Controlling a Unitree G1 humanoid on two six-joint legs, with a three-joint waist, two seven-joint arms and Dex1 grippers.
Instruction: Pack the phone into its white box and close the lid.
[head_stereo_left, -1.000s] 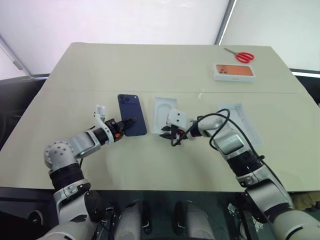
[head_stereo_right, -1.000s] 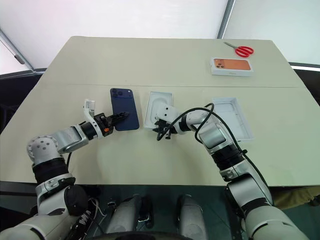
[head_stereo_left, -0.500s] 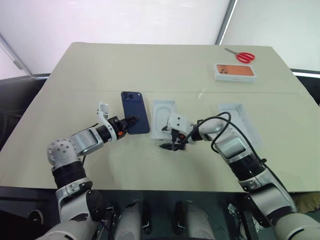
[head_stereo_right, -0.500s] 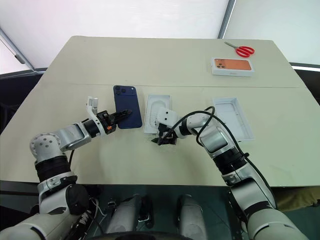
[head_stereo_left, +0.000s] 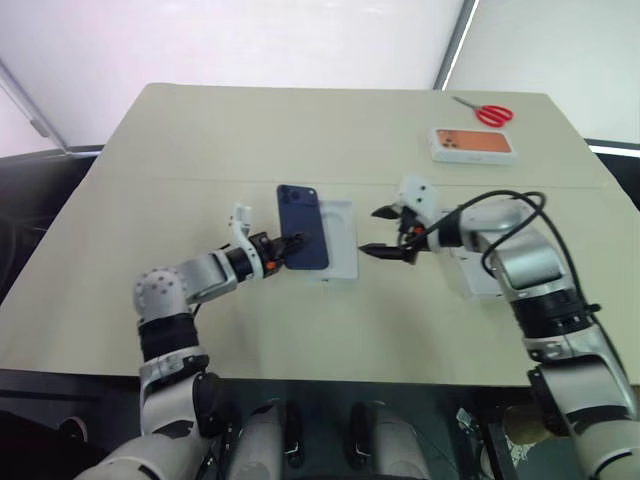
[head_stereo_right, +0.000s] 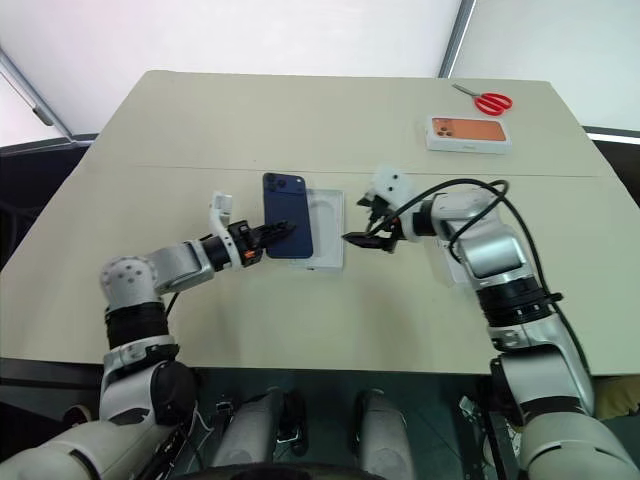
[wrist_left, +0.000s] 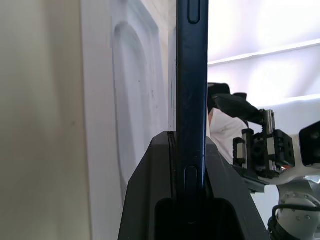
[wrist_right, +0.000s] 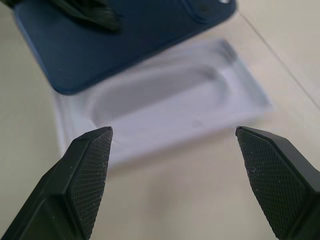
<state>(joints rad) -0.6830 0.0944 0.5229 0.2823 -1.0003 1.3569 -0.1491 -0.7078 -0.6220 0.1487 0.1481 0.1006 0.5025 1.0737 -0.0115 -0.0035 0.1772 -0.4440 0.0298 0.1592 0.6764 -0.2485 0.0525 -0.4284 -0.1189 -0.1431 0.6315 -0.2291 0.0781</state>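
Left gripper (head_stereo_left: 283, 248) clamped on the near end of the phone (head_stereo_left: 301, 239); wrist view shows the slab held on both faces between the black fingers (wrist_left: 162, 165). Phone's long axis runs near-to-far, camera cluster at the far end, body raised over the left part of the open white box base with an oval hollow

Right gripper (head_stereo_left: 385, 232) hangs just right of that base, jaws spread wide, nothing between them; wrist view has the two fingertips (wrist_right: 90, 160) well apart with the base and phone beyond

The white box's lid lies to the right, mostly hidden behind the right forearm, so its long axis is hard to read. The lid sits right of the phone, past the open gripper

Judgement: the phone must travel a little right, then down, to reach the base. The right arm is nearer the lid, the left arm has the phone

Far right: a box printed with an orange phone (head_stereo_left: 471, 143), red scissors (head_stereo_left: 487, 112) beyond it.
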